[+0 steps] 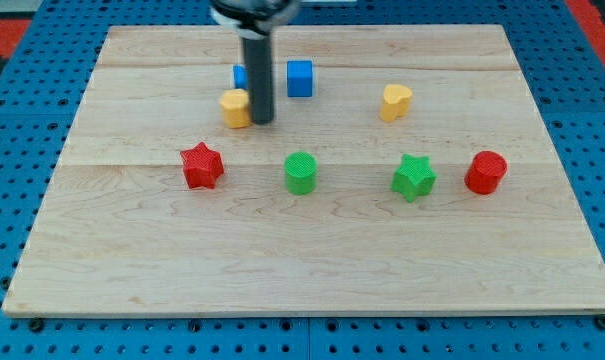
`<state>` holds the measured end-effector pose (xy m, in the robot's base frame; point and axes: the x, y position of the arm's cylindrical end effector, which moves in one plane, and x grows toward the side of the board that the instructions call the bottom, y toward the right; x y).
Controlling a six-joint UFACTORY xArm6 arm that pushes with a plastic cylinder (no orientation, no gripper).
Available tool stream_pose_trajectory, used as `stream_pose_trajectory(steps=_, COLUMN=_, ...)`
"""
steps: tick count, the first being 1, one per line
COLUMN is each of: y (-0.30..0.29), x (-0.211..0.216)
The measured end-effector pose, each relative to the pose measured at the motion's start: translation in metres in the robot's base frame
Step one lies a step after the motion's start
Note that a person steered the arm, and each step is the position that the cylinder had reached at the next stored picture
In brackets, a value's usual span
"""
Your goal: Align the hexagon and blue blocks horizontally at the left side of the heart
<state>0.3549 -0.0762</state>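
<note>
Camera view: the one view, looking down at a slant on a pale wooden board lying on a blue pegboard
Rod: dark, straight, came down from the view's top, upper end blurred
My tip: stood on the board just right of the yellow hexagon, touching or nearly so, cannot tell which
Jaws: none on this rig, rod only, so wide or narrow did not apply
Yellow hexagon: far-left part of the board, its right edge partly hidden by the rod
Blue block behind rod: only a sliver showed at the rod's left, just beyond the hexagon, shape not clear
Blue cube: just right of the rod, far row, apart from the tip
Yellow heart: far-right area, well apart from the hexagon and both blue blocks, which all sat to its left
Red star: nearer row, left, below the hexagon in the view
Green cylinder: nearer row, centre
Green star: nearer row, right of centre
Red cylinder: nearer row, furthest right, near the green star
Near half of board: bare wood w/ grain lines
</note>
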Motion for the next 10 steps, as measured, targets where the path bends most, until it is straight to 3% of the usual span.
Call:
stream_pose_trajectory(steps=1, y=-0.061, x=-0.024)
stream_pose_trajectory(steps=3, y=-0.019, x=-0.091)
stream_pose_trajectory(steps=4, y=-0.011, x=-0.081)
stream_pose_trajectory(steps=5, y=-0.014, x=-0.041)
stream_pose_trajectory(steps=7, y=0.007, x=-0.098)
stream_pose_trajectory(steps=8, y=0.084, x=-0.096)
stream_pose_trajectory(steps=9, y=0.090, x=-0.062)
stream_pose_trajectory(steps=10, y=0.070, x=-0.080)
